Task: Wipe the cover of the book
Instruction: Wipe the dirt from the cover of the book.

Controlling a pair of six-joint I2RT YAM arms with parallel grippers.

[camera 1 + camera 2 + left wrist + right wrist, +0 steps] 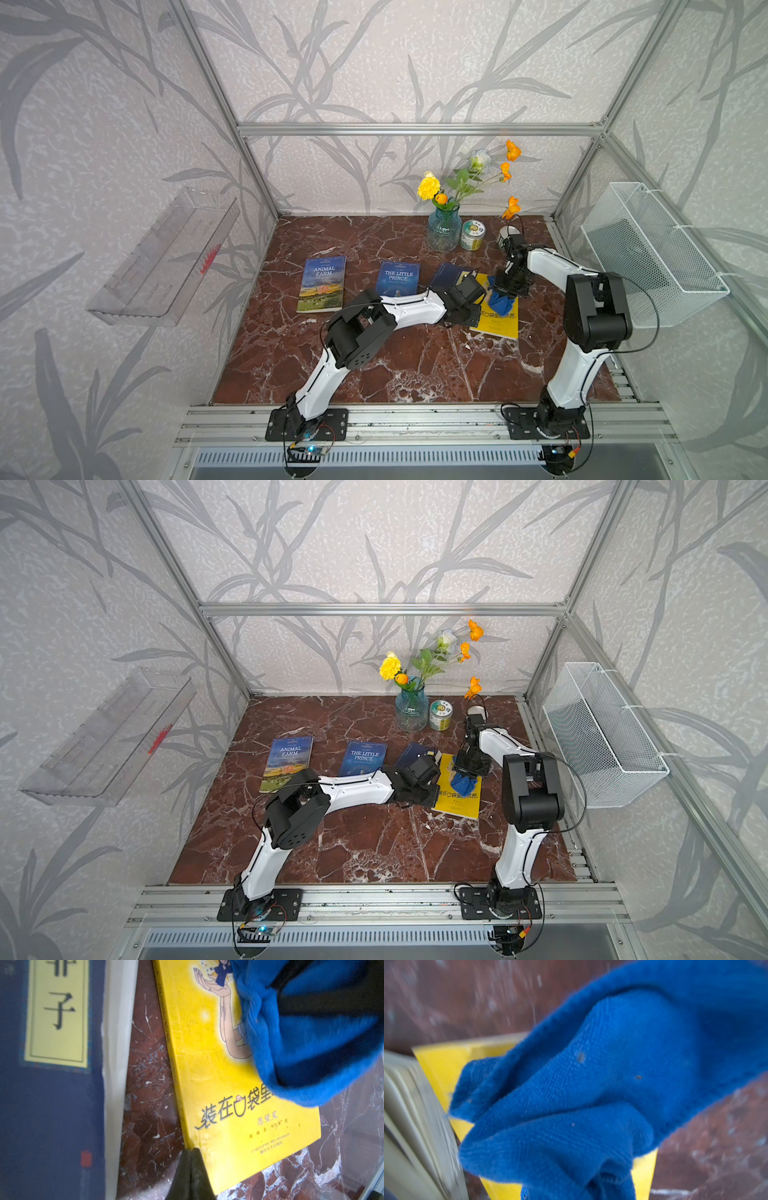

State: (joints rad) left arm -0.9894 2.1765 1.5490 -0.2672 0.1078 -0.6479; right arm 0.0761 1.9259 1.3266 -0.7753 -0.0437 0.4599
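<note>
Book (496, 326) cover-up, long axis front-to-back

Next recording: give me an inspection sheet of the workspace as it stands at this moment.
Surface: red marble tabletop, veined white.
Job's things: yellow book lies flat and closed; blue cloth is bunched on its cover.
Clutter: Animal Farm, Little Prince and a dark blue book lie flat; vase of flowers and a jar stand at the back.
Grippers: left gripper shut, tips at the yellow book's edge; right gripper shut on the blue cloth.
Cables: a loose black cable loops beside each arm.
Surroundings: clear shelf on one wall, wire basket on the opposite one.
</note>
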